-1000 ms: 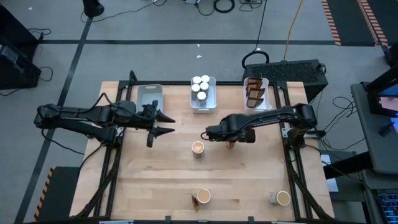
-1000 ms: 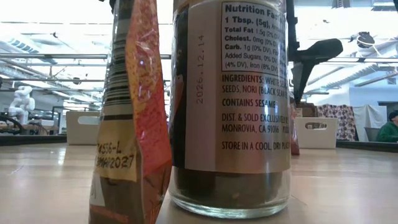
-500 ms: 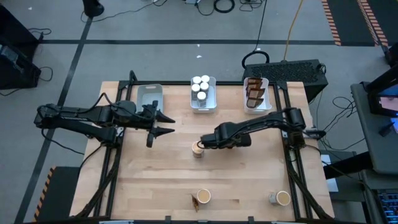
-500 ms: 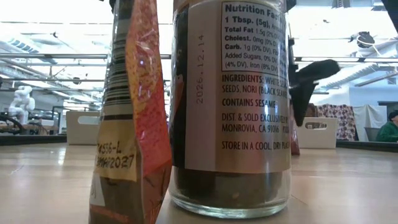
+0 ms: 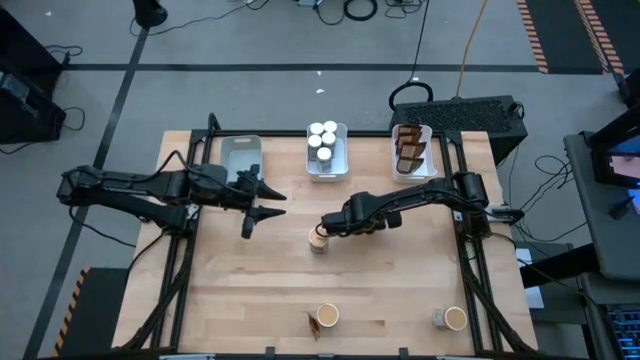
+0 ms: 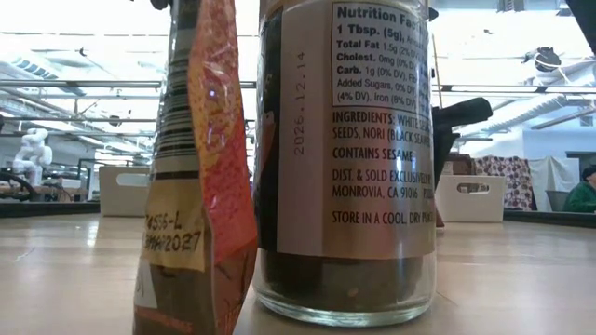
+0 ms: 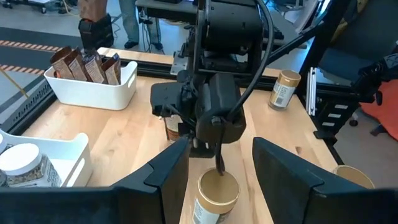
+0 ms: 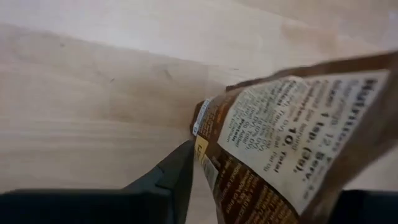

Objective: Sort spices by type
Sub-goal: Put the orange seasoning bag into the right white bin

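Your right pincer [image 5: 320,229] hovers mid-bench beside the tan-topped tub [image 5: 318,241], fingers narrowed around a brown pouch [image 8: 292,149]; lift it clear before carrying it to the pouch tray [image 5: 427,150]; left pincer [image 5: 262,203] waits half-open.

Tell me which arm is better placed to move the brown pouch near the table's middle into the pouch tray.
Right. The right gripper is at the brown pouch, close up in its wrist view, and the pouch tray sits on its side. The left gripper hovers open, farther off.
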Controlling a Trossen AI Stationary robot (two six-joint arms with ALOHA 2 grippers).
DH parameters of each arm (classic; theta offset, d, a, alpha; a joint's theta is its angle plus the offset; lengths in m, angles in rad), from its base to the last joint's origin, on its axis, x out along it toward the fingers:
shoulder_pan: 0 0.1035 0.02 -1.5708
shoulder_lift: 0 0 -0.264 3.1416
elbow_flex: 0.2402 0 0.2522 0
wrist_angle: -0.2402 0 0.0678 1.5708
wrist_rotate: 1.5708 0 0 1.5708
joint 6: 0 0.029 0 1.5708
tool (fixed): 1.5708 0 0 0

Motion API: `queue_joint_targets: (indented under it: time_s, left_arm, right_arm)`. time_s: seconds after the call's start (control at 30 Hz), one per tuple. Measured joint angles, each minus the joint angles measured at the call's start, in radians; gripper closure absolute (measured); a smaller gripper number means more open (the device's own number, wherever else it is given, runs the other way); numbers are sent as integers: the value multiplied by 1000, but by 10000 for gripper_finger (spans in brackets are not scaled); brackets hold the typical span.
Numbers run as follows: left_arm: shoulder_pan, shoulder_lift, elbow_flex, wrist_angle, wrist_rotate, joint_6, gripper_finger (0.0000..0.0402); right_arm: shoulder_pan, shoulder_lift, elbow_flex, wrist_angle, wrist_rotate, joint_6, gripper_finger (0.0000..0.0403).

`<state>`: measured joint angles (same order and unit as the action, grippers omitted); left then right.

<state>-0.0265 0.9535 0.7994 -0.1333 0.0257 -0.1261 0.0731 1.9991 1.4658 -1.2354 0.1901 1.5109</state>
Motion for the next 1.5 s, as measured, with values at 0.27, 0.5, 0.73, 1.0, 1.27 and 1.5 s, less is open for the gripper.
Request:
queue_joint_targets:
  time_s: [0.27,0.5,0.73,1.0,1.27,1.5]
  left_arm:
    - [0,3,0,29,-30,0,219]
    - [3,3,0,58,-47,0,219]
    - [27,3,0,58,-60,0,219]
    - [57,3,0,77,-61,-18,219]
    - [67,3,0,76,-78,-53,219]
    - [67,3,0,76,-139,-85,219]
  right_arm:
    - [-6,0,0,-4,4,-86,363]
    - [-8,-5,0,-10,17,-194,394]
    - [-28,-73,0,-24,50,-326,392]
    - [-110,-238,0,-110,159,-567,395]
    - [-266,-405,0,-225,191,-1049,395]
    - [-419,-487,0,-216,199,-1387,395]
